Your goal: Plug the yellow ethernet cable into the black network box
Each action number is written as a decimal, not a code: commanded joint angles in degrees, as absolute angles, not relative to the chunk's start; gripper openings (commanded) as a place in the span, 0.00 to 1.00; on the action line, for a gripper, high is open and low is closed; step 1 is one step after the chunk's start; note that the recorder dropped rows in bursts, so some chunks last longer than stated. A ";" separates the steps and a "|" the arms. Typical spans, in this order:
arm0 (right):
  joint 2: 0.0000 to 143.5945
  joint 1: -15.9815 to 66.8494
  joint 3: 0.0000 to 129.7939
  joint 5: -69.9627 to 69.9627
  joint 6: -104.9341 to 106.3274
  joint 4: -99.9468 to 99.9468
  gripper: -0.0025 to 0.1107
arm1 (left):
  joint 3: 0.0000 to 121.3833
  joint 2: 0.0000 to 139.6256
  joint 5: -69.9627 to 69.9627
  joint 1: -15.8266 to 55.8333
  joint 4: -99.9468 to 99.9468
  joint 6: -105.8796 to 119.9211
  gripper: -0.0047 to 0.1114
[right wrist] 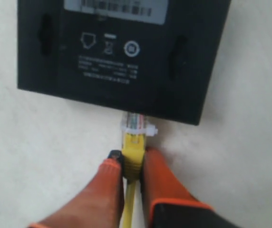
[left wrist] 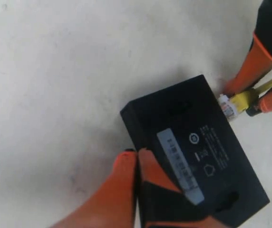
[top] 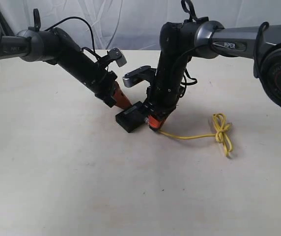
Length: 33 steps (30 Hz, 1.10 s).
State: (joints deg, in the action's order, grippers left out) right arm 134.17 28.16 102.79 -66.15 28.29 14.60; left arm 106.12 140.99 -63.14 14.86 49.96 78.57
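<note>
Your right hand (right wrist: 130, 165) pinches the yellow ethernet cable (right wrist: 133, 148) behind its plug (right wrist: 135, 124) at the black network box (right wrist: 121, 61); your left hand (left wrist: 137, 159), pressed together, touches the box

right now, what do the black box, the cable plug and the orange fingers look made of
The black network box: matte hard plastic, judging by its moulded slots and printed marks. The plug: clear glossy plastic; coloured wires show through. The orange fingers: matte, perhaps rubber or plastic; the look leaves it open.
</note>
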 commanded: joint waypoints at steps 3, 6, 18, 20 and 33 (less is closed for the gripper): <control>134.96 28.03 103.03 -64.44 28.76 12.81 0.01 | 106.33 140.92 -63.26 14.90 50.91 78.38 0.04; 134.96 28.03 103.26 -64.69 28.76 12.70 0.01 | 106.33 140.92 -63.24 14.90 50.91 78.52 0.04; 133.62 28.03 103.79 -66.38 28.99 12.17 0.01 | 106.33 140.92 -62.99 14.90 50.91 78.53 0.04; 133.58 28.03 104.35 -66.38 28.99 12.29 0.01 | 106.33 140.92 -62.89 14.90 50.91 78.53 0.04; 133.58 28.13 104.33 -64.11 30.18 15.33 0.01 | 106.33 140.92 -62.89 14.90 51.01 78.53 0.04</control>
